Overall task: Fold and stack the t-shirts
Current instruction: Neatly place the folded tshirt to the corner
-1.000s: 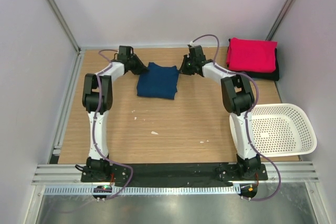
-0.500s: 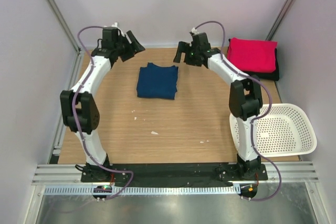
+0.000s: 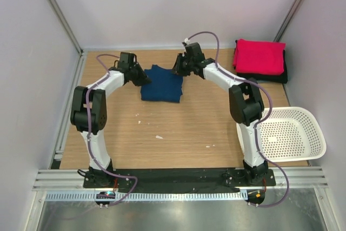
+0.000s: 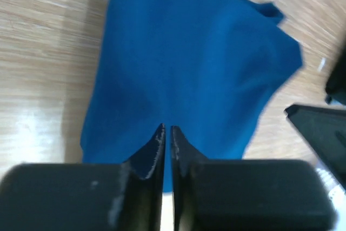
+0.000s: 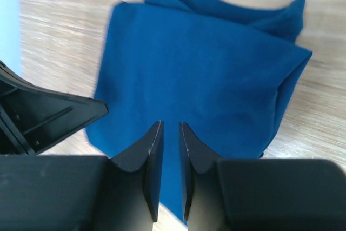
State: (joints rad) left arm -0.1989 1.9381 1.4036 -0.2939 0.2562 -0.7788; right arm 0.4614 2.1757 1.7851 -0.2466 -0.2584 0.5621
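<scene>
A: Requesting state of left gripper (image 4: 167, 129).

B: Pressed nearly together, with only a thin slit between the fingers. Poised over one edge of navy tee (image 4: 189, 68), with cloth directly ahead of the tips and out to both sides. Not pinching fabric, merely above it.

A: And right gripper (image 5: 170, 125)?

B: Parted by a narrow slot, with blue cloth visible through it. Poised over the same tee at the opposite edge, facing the left gripper across the cloth. Not nipping anything.

A: Condition of the navy tee?

B: Folded to a rough rectangle and lying flat on table (image 3: 178, 128), directly between the two grippers. Rumpled, with loose folds ahead and to the right of the right tips.

A: Remaining tees?

B: Pink tee (image 3: 259, 57) folded and stacked on black tee (image 3: 273, 77). Both well apart from the right gripper, on the side away from the navy tee. Basket (image 3: 319, 133) noted also, well apart from the right gripper, near that arm's base.
</scene>
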